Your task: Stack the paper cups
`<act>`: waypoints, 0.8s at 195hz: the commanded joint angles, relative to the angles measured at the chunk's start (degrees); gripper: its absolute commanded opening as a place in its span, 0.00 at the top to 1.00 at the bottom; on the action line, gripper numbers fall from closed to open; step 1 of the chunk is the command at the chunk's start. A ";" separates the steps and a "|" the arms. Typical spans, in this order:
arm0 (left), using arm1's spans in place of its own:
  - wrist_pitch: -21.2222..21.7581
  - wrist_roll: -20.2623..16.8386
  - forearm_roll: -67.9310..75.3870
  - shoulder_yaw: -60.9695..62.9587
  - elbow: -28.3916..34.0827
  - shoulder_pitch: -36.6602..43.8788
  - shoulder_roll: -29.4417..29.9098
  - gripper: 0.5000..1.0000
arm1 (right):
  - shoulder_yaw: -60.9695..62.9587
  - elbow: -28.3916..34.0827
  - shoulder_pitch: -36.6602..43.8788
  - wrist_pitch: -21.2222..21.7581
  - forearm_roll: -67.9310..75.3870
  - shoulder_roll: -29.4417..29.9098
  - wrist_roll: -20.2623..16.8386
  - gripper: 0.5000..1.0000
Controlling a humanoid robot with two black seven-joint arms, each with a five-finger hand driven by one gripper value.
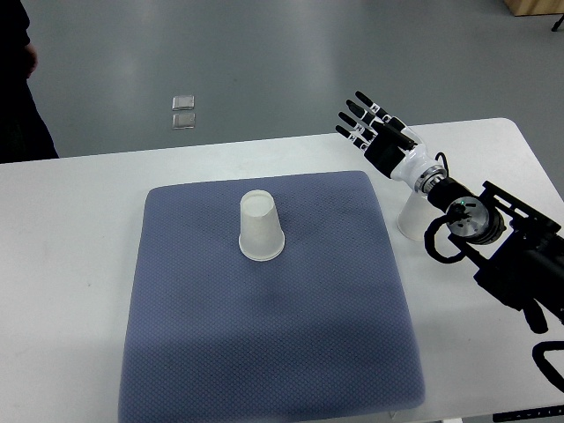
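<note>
White table (70, 229) carries a blue-grey mat (264, 335). I see my right hand (374, 132) above the table's far edge, fingers spread, holding nothing. One paper cup (261, 226) sits upside down on the mat; a second cup (411, 220) stands off the mat, under the right forearm.

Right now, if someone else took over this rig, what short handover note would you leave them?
Right hand: fingers spread, holding nothing, raised over the table's far right part. Left arm: not in view.
Cups: one paper cup stands upside down on the blue-grey mat, near its far middle. A second cup sits on the bare table just right of the mat, partly hidden under the right wrist.
Done: nothing stacked yet; the cups are apart.
Left: grasp the cup by the wrist, likely the nearest one, and set it over the cup on the mat.
</note>
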 commanded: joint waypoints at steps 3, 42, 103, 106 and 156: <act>-0.02 0.00 0.00 0.00 0.06 0.05 0.00 0.00 | 0.06 0.00 0.00 0.09 0.00 -0.08 0.00 0.15; 0.07 0.00 0.00 -0.09 0.33 0.05 0.00 0.00 | -0.29 0.00 0.79 -0.09 -1.14 -0.17 0.00 0.15; 0.15 -0.09 -0.08 -0.09 0.50 0.05 0.00 0.00 | -9.43 0.00 9.58 -0.35 -12.22 -2.98 -2.20 0.15; 0.15 0.00 -0.08 -0.09 0.50 0.05 0.00 0.00 | -10.04 0.00 10.02 -0.35 -12.57 -3.16 -2.37 0.15; 0.07 -0.09 -0.08 0.00 -0.20 0.05 0.00 0.00 | -37.28 0.00 28.82 1.05 -17.93 -10.19 -3.60 0.15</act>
